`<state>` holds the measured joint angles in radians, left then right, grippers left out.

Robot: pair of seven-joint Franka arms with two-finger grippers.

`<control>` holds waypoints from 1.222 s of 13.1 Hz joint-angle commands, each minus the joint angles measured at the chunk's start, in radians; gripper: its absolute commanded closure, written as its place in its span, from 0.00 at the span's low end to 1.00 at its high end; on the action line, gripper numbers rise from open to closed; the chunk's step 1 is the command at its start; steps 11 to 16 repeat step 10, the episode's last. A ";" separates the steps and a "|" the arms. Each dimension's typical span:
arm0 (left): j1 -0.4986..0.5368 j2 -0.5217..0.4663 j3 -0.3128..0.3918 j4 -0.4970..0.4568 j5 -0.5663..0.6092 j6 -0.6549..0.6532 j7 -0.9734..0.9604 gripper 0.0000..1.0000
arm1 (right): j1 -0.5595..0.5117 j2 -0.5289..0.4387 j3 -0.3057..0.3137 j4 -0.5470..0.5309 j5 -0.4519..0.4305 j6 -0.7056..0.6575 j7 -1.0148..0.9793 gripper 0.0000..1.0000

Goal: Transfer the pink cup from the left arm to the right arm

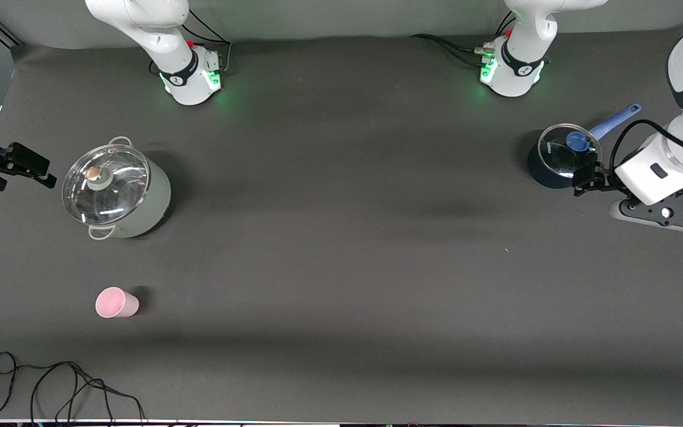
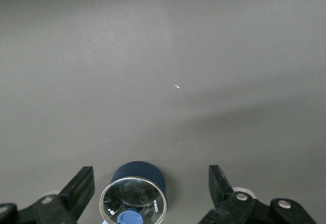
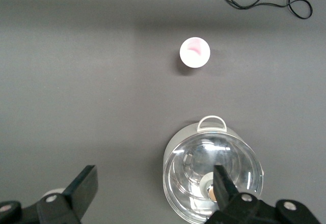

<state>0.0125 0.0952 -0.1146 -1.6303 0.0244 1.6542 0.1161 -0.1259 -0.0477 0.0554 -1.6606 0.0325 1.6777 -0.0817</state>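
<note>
The pink cup (image 1: 116,303) stands upright, mouth up, on the dark table toward the right arm's end, nearer to the front camera than the pale green pot (image 1: 117,194). In the right wrist view the pink cup (image 3: 194,52) shows from above, well away from the fingers. My right gripper (image 1: 21,175) hangs open and empty beside the pale green pot (image 3: 213,178), at the table's end. My left gripper (image 1: 587,181) is open and empty over the dark blue pot (image 1: 561,157) at the left arm's end; in its wrist view the gripper (image 2: 151,186) frames that pot (image 2: 135,196).
Both pots carry glass lids; the blue one has a blue handle (image 1: 614,121) pointing toward the robots' bases. A black cable (image 1: 69,385) lies looped near the table's front edge, close to the cup.
</note>
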 commanded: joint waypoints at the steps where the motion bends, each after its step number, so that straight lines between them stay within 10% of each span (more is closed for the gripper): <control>1: 0.001 0.008 0.000 0.020 -0.017 -0.004 0.010 0.00 | 0.003 -0.001 -0.008 0.016 -0.020 -0.087 -0.117 0.00; 16: 0.010 -0.002 0.001 -0.005 -0.014 -0.001 0.011 0.00 | 0.003 0.000 -0.011 0.024 -0.020 -0.105 -0.132 0.00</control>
